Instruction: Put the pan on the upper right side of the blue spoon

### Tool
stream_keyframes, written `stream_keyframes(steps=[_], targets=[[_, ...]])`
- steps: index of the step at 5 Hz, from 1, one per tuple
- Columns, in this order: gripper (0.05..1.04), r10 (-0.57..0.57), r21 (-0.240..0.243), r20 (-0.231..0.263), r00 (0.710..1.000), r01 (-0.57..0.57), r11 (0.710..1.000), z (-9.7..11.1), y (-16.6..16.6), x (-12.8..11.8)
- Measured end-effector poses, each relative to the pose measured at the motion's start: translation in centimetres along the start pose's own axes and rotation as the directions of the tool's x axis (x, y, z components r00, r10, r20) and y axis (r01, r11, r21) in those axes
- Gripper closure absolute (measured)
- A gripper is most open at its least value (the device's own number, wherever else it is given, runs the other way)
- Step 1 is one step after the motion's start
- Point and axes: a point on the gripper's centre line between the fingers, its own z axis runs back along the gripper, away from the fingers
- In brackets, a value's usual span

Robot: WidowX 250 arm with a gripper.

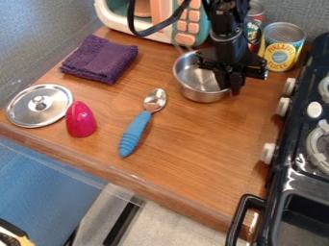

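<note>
One black gripper [229, 89] hangs over the right side of the small metal pan [200, 95], low against its rim; whether it is wide, narrow or clamped on the rim, I cannot tell. The pan stands upright on the wooden table [193, 158], to the upper right of the blue spoon [135, 133] and apart from it. Its thin handle points back towards the toy microwave [109, 18], which stands close behind with its orange buttons. The spoon lies at a slant, metal bowl up towards the pan, ribbed blue handle down and left. Close on the arm's right stands a yellow can [283, 48], with a red can [256, 12] just behind, partly hidden by the arm; both crowd that side. A black cable [156, 29] loops across the front of the microwave. Farther right, the dark toy stove [302, 149] walls off the table's edge, its white knobs facing the pan. Out on the left lie a folded purple cloth [99, 58] and, nearer the front edge, a round metal lid [26, 106] with its knob up, a pinkish-red egg-shaped piece [80, 120] right beside it.
</note>
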Motion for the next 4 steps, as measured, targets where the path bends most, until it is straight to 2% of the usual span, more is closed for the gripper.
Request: stream_keyframes(steps=[1,2,3,4], targets=[[0.551,-0.076,0.043,-0.046,0.996,0.078,0.996,0.4,-0.5,-1.0],[0.245,-0.143,0.085,0.021,0.989,0.141,0.986,5.1,-0.6,-0.1],[0.072,-0.186,0.105,0.014,0.982,0.184,0.977,7.9,-0.5,-1.0],[0.074,-0.210,0.101,-0.034,0.977,0.212,0.972,8.8,-0.3,-2.5]])
